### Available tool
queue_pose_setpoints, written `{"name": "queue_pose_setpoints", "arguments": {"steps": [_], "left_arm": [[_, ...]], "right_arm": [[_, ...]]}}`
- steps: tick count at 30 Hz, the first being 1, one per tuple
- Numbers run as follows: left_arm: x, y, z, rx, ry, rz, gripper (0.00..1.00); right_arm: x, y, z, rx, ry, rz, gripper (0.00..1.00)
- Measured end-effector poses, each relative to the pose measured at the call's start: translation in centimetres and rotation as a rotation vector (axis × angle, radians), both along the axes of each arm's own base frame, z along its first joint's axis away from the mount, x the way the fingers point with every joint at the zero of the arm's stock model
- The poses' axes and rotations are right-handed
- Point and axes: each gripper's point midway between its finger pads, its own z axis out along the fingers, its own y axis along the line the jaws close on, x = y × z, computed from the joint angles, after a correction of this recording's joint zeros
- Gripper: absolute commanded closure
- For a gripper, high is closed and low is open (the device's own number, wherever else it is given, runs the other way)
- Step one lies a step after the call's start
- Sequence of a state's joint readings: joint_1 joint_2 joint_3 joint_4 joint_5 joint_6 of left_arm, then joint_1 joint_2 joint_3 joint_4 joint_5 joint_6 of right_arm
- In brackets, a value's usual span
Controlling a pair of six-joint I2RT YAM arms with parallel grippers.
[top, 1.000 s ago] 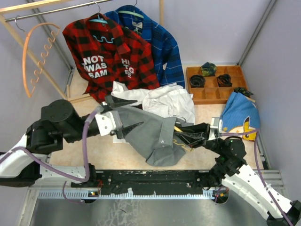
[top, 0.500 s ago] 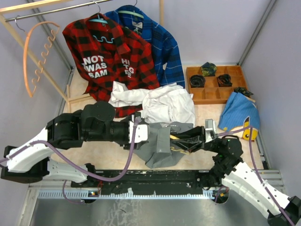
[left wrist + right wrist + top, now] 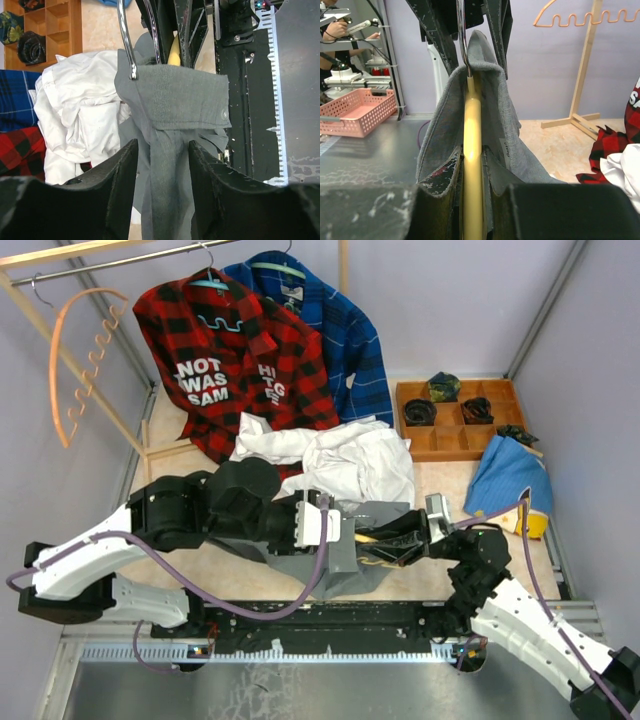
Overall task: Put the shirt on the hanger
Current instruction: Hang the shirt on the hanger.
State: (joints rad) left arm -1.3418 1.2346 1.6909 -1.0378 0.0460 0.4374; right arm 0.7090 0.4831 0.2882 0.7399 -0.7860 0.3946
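At table centre, right gripper (image 3: pixel 472 161) clamps the yellow hanger (image 3: pixel 472 125) beneath the grey shirt (image 3: pixel 175 95); left gripper (image 3: pixel 162 145) is closing around shirt fabric below the silver hook (image 3: pixel 127 50).

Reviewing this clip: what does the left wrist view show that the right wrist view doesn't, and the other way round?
Left wrist only: the wooden tray of rolled items, the blue plaid shirt, and a buttoned band of the shirt. Right wrist only: the orange wavy hanger, a wooden post, a pink basket, and the right gripper clamped on the hanger. Both: the shirt wrapped around the hanger, its metal hook, the white shirt and the red plaid shirt.
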Motion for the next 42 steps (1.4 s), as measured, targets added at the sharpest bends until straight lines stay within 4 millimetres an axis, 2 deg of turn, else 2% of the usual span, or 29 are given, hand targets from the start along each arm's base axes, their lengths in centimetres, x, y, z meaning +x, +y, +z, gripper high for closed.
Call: {"name": "queue_pose_setpoints", "arguments": {"steps": [12,14,16,19,23,28,31,34,38,42], "left_arm": [[-0.2,-0.2,-0.4,0.021,0.016,-0.011,0.76],[-0.2,-0.2,-0.4,0.022,0.017,-0.010,0.89],[-0.3,-0.1,-0.5,0.024,0.018,-0.010,1.00],[-0.1,0.1,-0.6,0.023,0.014,0.000,1.00],[0.3,0.8,-1.0,0.025,0.003,0.033,1.00],[0.0,3.2,-2.0,0.030,0.003,0.057,1.00],[-0.5,5.1,-1.7,-0.009,0.004,0.062,1.00],[-1.0,6.8,-0.8,-0.077,0.005,0.064,1.00],[-1.6,8.7,0.9,-0.197,0.003,0.069,1.00],[-2.0,9.9,2.9,-0.308,-0.003,0.073,1.00]], "right_arm": [[-0.1,0.2,-0.1,-0.008,-0.002,0.011,1.00],[-0.1,0.2,-0.1,-0.011,-0.003,0.016,0.98],[-0.1,0.3,-0.1,-0.015,-0.001,0.018,0.93],[0.1,0.3,-0.1,-0.029,0.003,0.009,0.74],[1.1,-0.1,0.7,-0.049,0.019,-0.074,0.57],[2.8,-2.5,3.2,-0.033,0.031,-0.279,0.45],[3.4,-4.4,4.2,-0.022,0.062,-0.393,0.44],[4.2,-5.7,3.9,-0.042,0.129,-0.479,0.44],[5.2,-6.4,1.4,-0.132,0.252,-0.550,0.47],[5.0,-5.6,-1.5,-0.244,0.335,-0.512,0.52]]}}
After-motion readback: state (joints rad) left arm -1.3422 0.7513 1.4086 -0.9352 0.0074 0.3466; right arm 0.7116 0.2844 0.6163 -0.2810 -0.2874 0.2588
